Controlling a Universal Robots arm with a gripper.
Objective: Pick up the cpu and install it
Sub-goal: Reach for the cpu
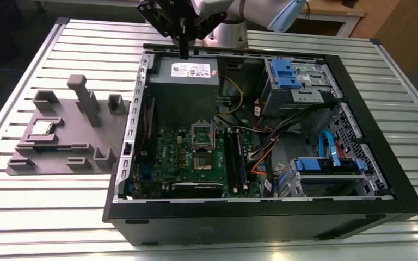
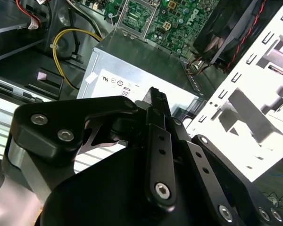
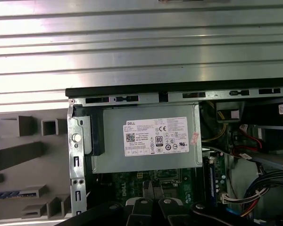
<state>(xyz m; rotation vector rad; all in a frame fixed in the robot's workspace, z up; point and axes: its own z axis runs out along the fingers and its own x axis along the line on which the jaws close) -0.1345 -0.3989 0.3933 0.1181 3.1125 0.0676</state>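
One cpu (image 1: 43, 128) lies flat in the grey fixture (image 1: 65, 139) outside the computer case (image 1: 267, 215), we judge so that it presents itself for a grasp, while our gripper (image 1: 184, 53) hovers above the power supply (image 1: 184, 70), fingers closed and empty, well apart from the chip.

The arm (image 1: 220, 8) is built of pale silver-grey tube segments, with a light blue joint cap (image 1: 285, 16). Its gripper (image 1: 184, 53) is matt black, with flat bar links on a blocky body, silvery socket-head screws (image 2: 162, 189) at the pivots, and slim black fingers (image 2: 156, 101).
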